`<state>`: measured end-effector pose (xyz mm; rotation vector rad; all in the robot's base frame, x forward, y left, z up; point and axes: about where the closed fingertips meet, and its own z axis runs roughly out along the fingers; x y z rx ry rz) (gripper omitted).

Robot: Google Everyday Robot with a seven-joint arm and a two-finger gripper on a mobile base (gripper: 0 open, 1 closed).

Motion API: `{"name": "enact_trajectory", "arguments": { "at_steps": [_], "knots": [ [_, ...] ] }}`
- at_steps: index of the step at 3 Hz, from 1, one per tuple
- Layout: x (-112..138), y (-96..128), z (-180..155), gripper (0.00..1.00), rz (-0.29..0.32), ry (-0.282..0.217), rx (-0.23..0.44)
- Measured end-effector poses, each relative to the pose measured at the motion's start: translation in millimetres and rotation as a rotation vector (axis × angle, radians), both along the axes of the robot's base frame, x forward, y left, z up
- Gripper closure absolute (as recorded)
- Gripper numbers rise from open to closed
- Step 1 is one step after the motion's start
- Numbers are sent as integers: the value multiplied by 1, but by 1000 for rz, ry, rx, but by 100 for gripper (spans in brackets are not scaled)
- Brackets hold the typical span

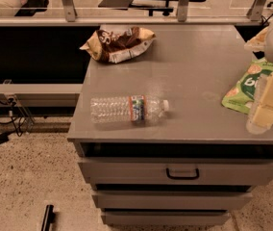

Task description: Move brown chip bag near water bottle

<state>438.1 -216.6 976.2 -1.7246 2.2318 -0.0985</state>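
The brown chip bag (118,43) lies crumpled at the far left corner of the grey cabinet top (189,76). The water bottle (128,109) lies on its side near the front left edge, white cap pointing right. The bag and bottle are well apart. My gripper (267,110) is at the right edge of the view, blurred and cream-coloured, hanging over the green bag near the front right of the cabinet top, far from both task objects.
A green bag (244,88) with white lettering lies at the right side, partly under my gripper. The cabinet has drawers with a dark handle (182,173). A railing and office chairs stand behind. Cables lie on the floor at left.
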Motion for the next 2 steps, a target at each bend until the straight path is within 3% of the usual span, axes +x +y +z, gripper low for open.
{"name": "enact_trajectory", "arguments": {
  "at_steps": [1, 2],
  "knots": [
    [0, 0, 0, 0, 0, 0, 0],
    [19, 1, 4, 0, 27, -45, -5]
  ]
}}
